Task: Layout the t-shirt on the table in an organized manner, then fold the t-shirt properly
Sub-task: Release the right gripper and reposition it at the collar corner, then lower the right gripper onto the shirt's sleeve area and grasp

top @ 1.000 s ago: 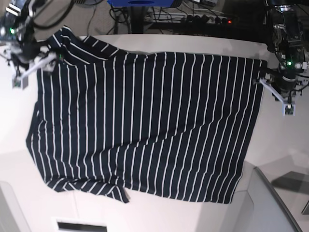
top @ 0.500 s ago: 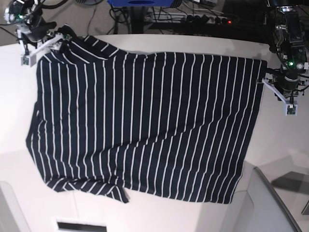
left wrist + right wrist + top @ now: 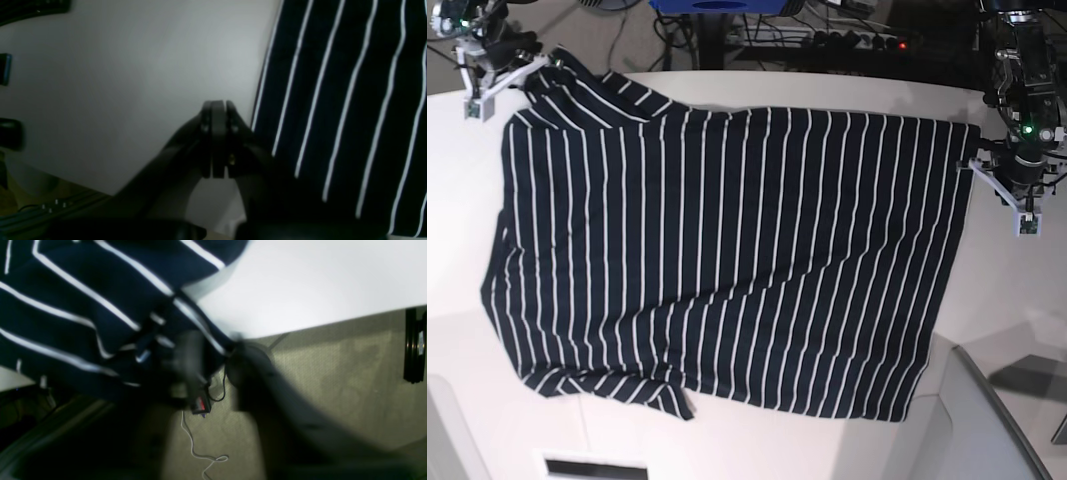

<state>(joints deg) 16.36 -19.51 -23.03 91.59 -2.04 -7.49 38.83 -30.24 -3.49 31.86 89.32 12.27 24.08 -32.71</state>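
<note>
The t-shirt [image 3: 727, 260] lies spread flat on the white table [image 3: 457, 250], dark navy with thin white stripes. My right gripper [image 3: 545, 63] is at the far left corner of the base view. It is closing on the bunched sleeve fabric [image 3: 83, 300], with its blurred tips [image 3: 196, 350] past the table's edge [image 3: 317, 283]. My left gripper [image 3: 974, 163] sits at the shirt's right edge. Its tips [image 3: 217, 105] are shut over bare table [image 3: 133, 66], just right of the striped cloth [image 3: 333, 83]. I cannot tell whether cloth is pinched lower down.
Beyond the far table edge are floor, cables and a power strip [image 3: 857, 38]. A loose white cable [image 3: 200, 456] lies on the carpet under the right gripper. A grey raised panel [image 3: 997, 420] stands at the near right corner.
The right gripper moved up and outward to the far left corner and began closing on the sleeve. The left arm stayed where it was.
</note>
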